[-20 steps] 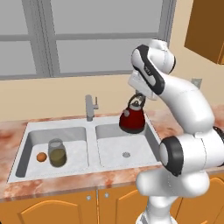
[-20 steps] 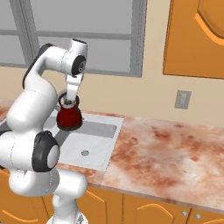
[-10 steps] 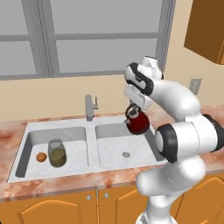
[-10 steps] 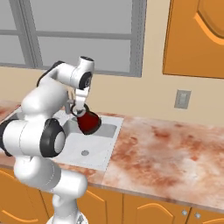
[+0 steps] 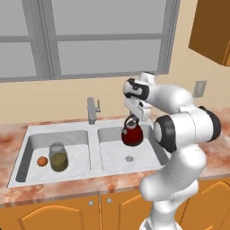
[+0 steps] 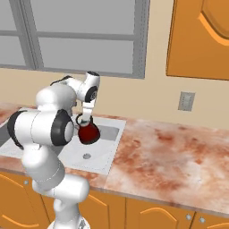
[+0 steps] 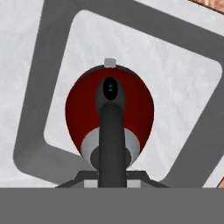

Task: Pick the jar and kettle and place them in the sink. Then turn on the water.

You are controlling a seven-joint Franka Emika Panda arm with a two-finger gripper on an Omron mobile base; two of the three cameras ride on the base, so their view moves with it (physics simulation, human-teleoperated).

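The dark-red kettle [image 5: 132, 135] hangs by its black arched handle over the right basin of the grey sink [image 5: 92, 173], with my gripper [image 5: 131, 118] shut on that handle. From the right base view the kettle [image 6: 88, 133] also hangs above the basin, under the gripper [image 6: 83, 118]. In the hand view the kettle [image 7: 140, 105] lies straight below, its handle running up the middle over the basin floor. The glass jar [image 5: 58, 157] with olive-brown contents stands upright in the left basin. The grey faucet [image 5: 92, 110] rises behind the divider between the basins.
A small orange ball [image 5: 42, 161] lies in the left basin beside the jar. Marbled counter [image 6: 170, 156] stretches to the right of the sink. A window sits behind the sink, and a wooden wall cabinet [image 6: 199, 38] hangs at upper right.
The kettle has come down and toward the back over the right basin, still held. The arm has folded lower and closer to the sink.
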